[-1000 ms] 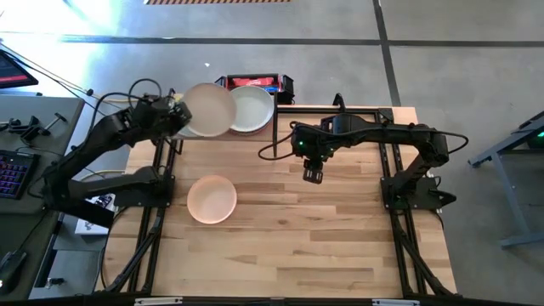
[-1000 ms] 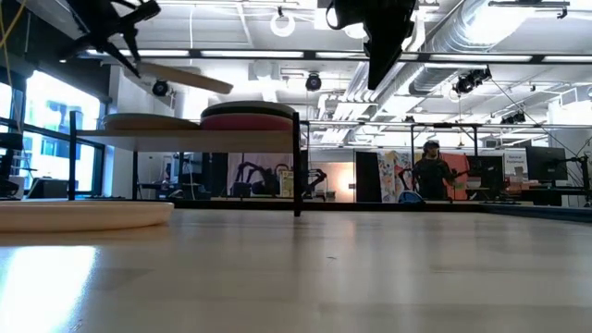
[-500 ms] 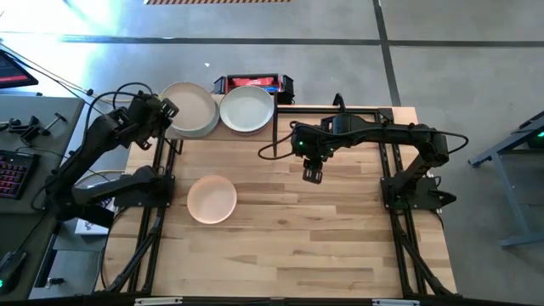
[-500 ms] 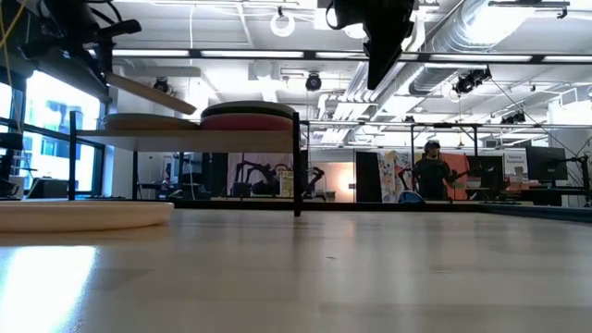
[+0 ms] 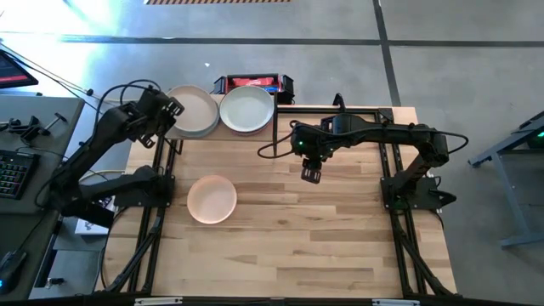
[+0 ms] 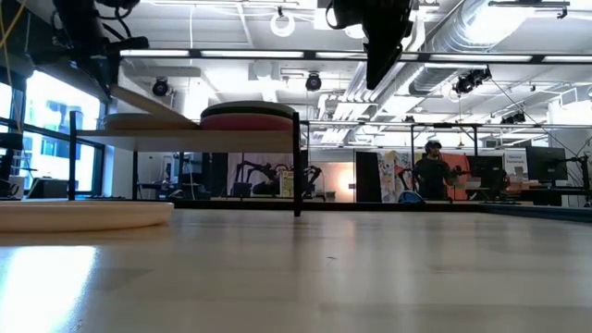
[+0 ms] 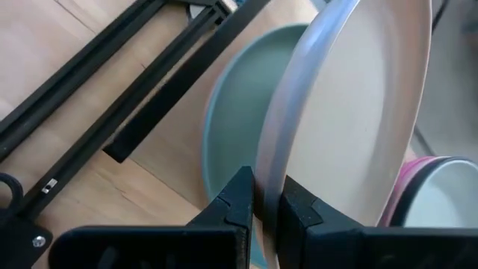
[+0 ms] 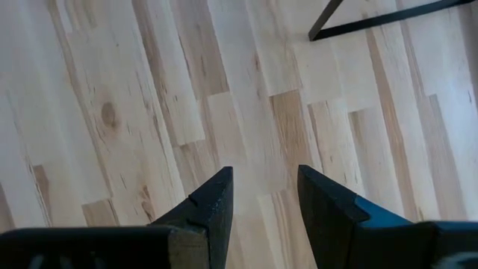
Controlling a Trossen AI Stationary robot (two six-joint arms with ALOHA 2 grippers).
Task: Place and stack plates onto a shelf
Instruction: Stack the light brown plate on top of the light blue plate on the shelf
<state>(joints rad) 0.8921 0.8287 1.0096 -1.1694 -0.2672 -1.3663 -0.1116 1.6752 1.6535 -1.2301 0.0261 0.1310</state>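
Beige plate (image 7: 351, 112) pinched by left fingers (image 7: 287, 209) above sage plate (image 7: 235, 134); right fingers (image 8: 328, 198) apart, empty.

Two dark, cabled arms (image 5: 102, 149)

two arms (image 5: 102, 153), one shelf (image 6: 185, 135), several plates (image 5: 212, 199).
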